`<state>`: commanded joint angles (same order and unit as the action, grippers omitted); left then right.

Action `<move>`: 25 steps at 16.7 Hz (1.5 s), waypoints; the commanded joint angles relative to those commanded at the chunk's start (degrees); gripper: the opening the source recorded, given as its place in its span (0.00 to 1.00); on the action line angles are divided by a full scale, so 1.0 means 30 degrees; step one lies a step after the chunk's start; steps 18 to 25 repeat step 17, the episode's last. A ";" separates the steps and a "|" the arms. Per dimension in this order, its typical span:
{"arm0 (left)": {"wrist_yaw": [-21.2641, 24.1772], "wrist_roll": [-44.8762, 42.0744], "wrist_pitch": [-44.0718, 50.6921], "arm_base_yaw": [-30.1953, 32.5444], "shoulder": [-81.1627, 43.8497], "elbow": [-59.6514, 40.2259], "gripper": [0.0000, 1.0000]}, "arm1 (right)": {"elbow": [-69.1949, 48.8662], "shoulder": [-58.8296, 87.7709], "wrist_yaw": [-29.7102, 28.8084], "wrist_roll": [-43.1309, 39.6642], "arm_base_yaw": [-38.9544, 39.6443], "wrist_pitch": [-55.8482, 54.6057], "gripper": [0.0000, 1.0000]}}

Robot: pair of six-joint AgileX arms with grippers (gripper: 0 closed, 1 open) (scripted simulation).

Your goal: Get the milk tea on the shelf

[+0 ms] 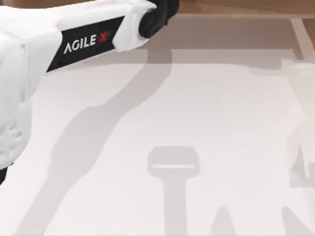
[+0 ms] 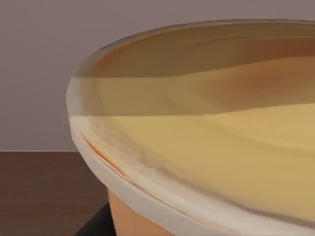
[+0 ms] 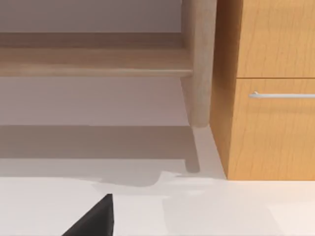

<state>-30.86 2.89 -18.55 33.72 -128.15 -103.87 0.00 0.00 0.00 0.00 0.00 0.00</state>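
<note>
At the top view's far left, the white AgileX left arm (image 1: 74, 44) reaches toward the light brown wooden shelf (image 1: 236, 7) along the far edge. In the left wrist view, the orange-tan tapered milk tea (image 2: 206, 147) sits right against the camera, apparently carried; the grip itself cannot be told. In the right wrist view, the right arm idles near a wooden cabinet (image 3: 270, 98). The next move likely calls for setting the cup level on the board.

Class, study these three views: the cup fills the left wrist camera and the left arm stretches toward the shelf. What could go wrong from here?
1. The milk tea sits very close to the left wrist camera and looks tilted there; it might slip or tip on release.
2. The left arm reaches toward the shelf; the cup or arm could bump the board or its post.
</note>
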 joint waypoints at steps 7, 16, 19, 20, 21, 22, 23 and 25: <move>0.0000 0.0000 0.0000 0.0000 0.0000 0.0000 0.68 | 0.0000 0.0000 0.0000 0.0000 0.0000 0.0000 1.00; 0.0000 0.0000 0.0000 0.0000 0.0000 0.0000 1.00 | 0.0000 0.0000 0.0000 0.0000 0.0000 0.0000 1.00; 0.0000 0.0000 0.0000 0.0000 0.0000 0.0000 1.00 | 0.0000 0.0000 0.0000 0.0000 0.0000 0.0000 1.00; 0.0000 0.0000 0.0000 0.0000 0.0000 0.0000 1.00 | 0.0000 0.0000 0.0000 0.0000 0.0000 0.0000 1.00; 0.0000 0.0000 0.0000 0.0000 0.0000 0.0000 1.00 | 0.0000 0.0000 0.0000 0.0000 0.0000 0.0000 1.00; 0.0000 0.0000 0.0000 0.0000 0.0000 0.0000 1.00 | 0.0000 0.0000 0.0000 0.0000 0.0000 0.0000 1.00; 0.0000 0.0000 0.0000 0.0000 0.0000 0.0000 1.00 | 0.0000 0.0000 0.0000 0.0000 0.0000 0.0000 1.00; 0.0000 0.0000 0.0000 0.0000 0.0000 0.0000 1.00 | 0.0000 0.0000 0.0000 0.0000 0.0000 0.0000 1.00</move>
